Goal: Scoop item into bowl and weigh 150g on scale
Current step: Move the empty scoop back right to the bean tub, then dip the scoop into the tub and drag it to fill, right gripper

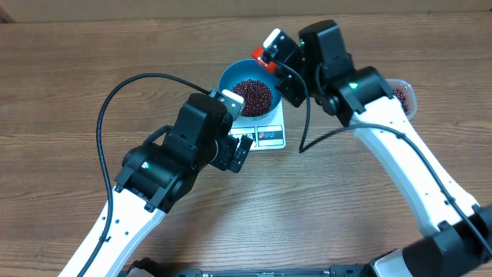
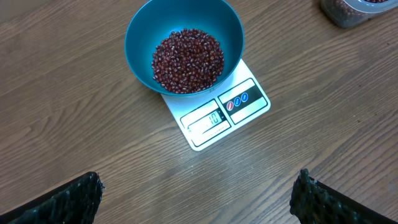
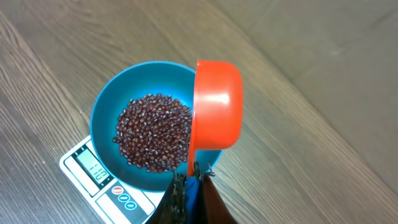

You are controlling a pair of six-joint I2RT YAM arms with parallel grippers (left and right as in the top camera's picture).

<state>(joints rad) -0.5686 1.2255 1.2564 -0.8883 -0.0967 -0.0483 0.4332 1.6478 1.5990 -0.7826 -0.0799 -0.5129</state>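
Note:
The light-blue bowl (image 1: pixel 228 77) stands on the white scale (image 1: pixel 269 137) with a pile of dark red-brown beans (image 1: pixel 253 95) inside. My right gripper (image 3: pixel 194 175) is shut on the handle of an orange-red scoop (image 3: pixel 217 106). The scoop is tipped on its side over the bowl's (image 3: pixel 104 118) right rim, above the beans (image 3: pixel 152 132). My left gripper (image 2: pixel 199 190) hangs open over bare wood in front of the scale (image 2: pixel 239 106), its fingers (image 2: pixel 78 196) wide apart and empty. From the left wrist the bowl (image 2: pixel 138 37) and beans (image 2: pixel 188 60) show whole.
A clear plastic tub (image 1: pixel 403 95) holding more beans stands right of the scale, partly behind my right arm; it also shows at the top right as the tub (image 2: pixel 348 11) in the left wrist view. A black cable (image 1: pixel 115 100) loops over the table at the left.

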